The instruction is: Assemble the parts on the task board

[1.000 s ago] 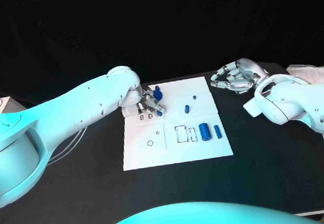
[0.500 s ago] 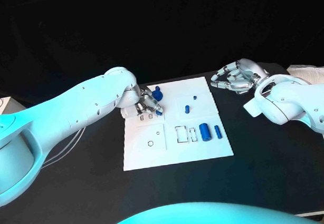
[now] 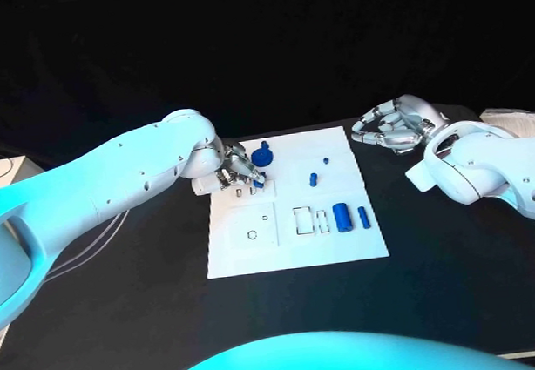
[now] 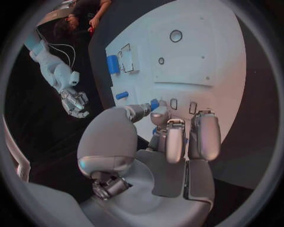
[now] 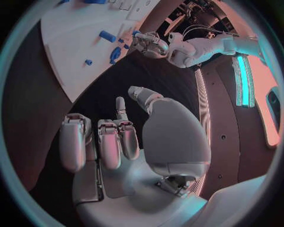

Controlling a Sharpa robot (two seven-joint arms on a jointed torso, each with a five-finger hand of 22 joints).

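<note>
So, progress: early, most parts still lie loose on the task board (image 3: pixel 292 244).
Left hand (image 3: pixel 240 175): pinching, I think, a small blue part (image 4: pixel 154 104) at its fingertips, over the board's slots.
Right hand (image 3: pixel 395 127): curled, empty, off the board.
Left to do: cylinder (image 3: pixel 342 216) and pegs unseated.

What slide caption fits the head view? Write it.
Left hand pinches a small blue part over the task board; right hand waits.

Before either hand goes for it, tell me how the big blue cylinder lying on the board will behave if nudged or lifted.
The big blue cylinder lies on its side on the smooth white task board, so a sideways nudge would probably roll it. It looks rigid and smooth, likely plastic, so it may slip in metal fingers. Being small, it is probably light.
</note>
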